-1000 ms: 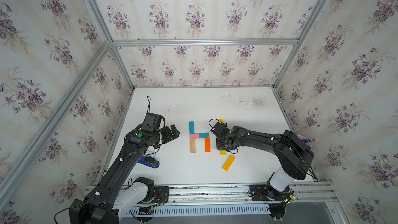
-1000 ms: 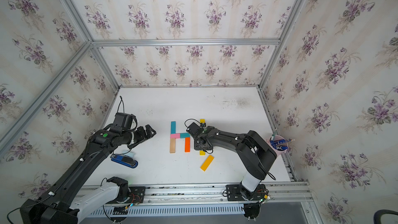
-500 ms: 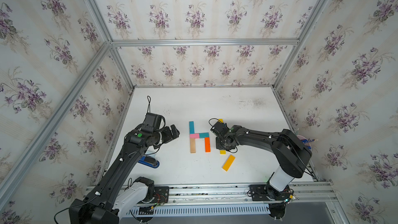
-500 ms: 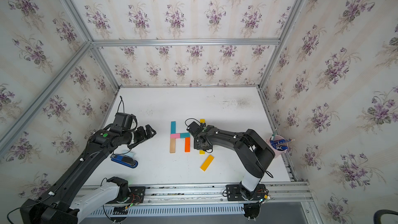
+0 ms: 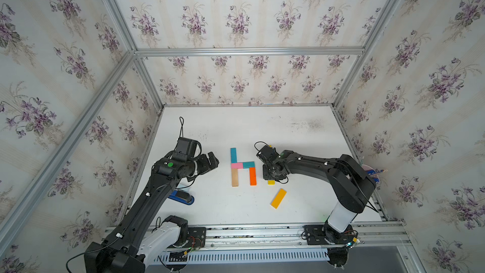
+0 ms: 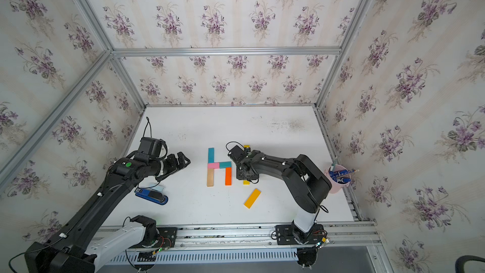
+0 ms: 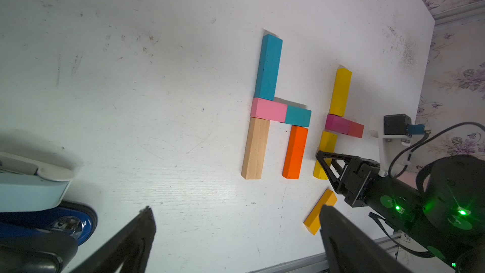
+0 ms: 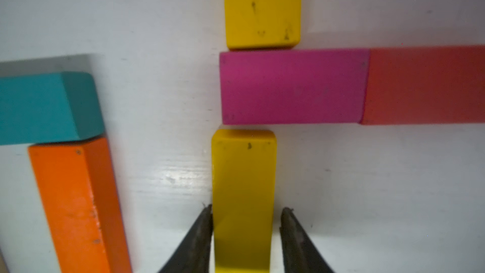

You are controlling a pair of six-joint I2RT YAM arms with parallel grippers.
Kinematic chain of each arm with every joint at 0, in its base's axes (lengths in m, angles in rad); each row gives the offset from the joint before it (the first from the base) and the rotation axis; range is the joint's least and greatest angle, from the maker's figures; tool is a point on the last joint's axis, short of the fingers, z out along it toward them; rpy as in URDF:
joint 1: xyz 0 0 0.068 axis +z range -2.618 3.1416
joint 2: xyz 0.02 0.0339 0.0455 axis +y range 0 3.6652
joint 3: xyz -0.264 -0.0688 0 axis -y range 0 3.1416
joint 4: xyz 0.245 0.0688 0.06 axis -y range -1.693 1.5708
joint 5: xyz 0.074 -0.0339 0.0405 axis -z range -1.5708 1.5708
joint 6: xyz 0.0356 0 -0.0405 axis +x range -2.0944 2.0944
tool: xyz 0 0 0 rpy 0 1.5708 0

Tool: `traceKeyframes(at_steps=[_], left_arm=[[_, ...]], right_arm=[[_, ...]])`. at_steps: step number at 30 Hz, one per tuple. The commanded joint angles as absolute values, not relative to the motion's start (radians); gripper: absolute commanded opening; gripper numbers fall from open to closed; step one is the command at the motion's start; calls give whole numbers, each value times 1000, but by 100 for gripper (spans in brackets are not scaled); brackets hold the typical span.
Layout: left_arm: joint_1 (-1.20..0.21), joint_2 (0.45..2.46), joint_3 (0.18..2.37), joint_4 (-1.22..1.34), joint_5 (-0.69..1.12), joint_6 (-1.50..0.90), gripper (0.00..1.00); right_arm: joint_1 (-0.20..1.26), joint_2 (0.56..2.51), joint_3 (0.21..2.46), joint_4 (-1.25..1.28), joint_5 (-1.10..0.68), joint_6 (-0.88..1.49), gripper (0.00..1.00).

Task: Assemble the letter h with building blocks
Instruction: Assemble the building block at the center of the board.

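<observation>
Since a second ago: the lower yellow bar slides a little away from the robot, toward the magenta bar. The right arm's elbow swings slightly inward, while the right hand (image 8: 246, 207) stays low over the same bar.
Right hand: its fingers stand slightly apart, straddling the lower yellow painted wooden bar (image 8: 244, 193). One finger touches the bar's side and a sliver of tabletop shows at the other, so the bar looks released rather than clamped.
Left hand (image 7: 236, 208): spread wide and empty, it hangs clear of the blocks, with the blue stapler-like object (image 5: 182, 196) lying under its arm.
First letter: this one looks finished. The long teal wooden bar (image 7: 269, 66) forms the top of the stem, toward the far wall. The short pink wooden bar (image 7: 267, 108) and short teal wooden bar (image 7: 298, 116) lie end to end as the crossbar. The plain tan wooden bar (image 7: 256, 148) and orange wooden bar (image 7: 295, 152) run toward the robot as the legs. All five appear to touch.
Second letter: it sits just beside the first and is only partly built. The upper yellow wooden bar (image 7: 340, 91) meets the short magenta wooden bar (image 7: 337, 124), which joins the short red wooden bar (image 7: 356, 129). The lower yellow bar butts up under the magenta.
Still loose: an amber flat wooden bar (image 5: 278, 198) lies askew, apart from both letters and nearer the robot.
Left to do: the second letter lacks a leg under the red bar, and the amber bar seems the likely piece.
</observation>
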State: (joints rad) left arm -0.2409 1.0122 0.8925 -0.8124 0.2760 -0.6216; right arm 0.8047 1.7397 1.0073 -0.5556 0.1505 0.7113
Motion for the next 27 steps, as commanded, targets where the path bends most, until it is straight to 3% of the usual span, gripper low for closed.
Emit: traceKeyframes(at_steps=[1, 4, 8, 14, 24, 27], left_arm=[[-240, 1014, 891, -818, 276, -615, 100], [-240, 1015, 888, -816, 279, -615, 100], [-240, 1018, 890, -818, 281, -615, 100], [-240, 1025, 902, -819, 281, -616, 100], [-241, 1029, 913, -824, 281, -613, 100], [-240, 1029, 914, -825, 282, -611, 100]], right_arm=[[805, 1729, 1006, -573, 167, 717, 51], [807, 1718, 1003, -577, 165, 716, 50], [806, 1712, 996, -578, 167, 719, 39], [806, 1719, 994, -571, 164, 721, 32], [805, 1752, 1030, -577, 170, 713, 31], [806, 1752, 1035, -591, 175, 712, 38]])
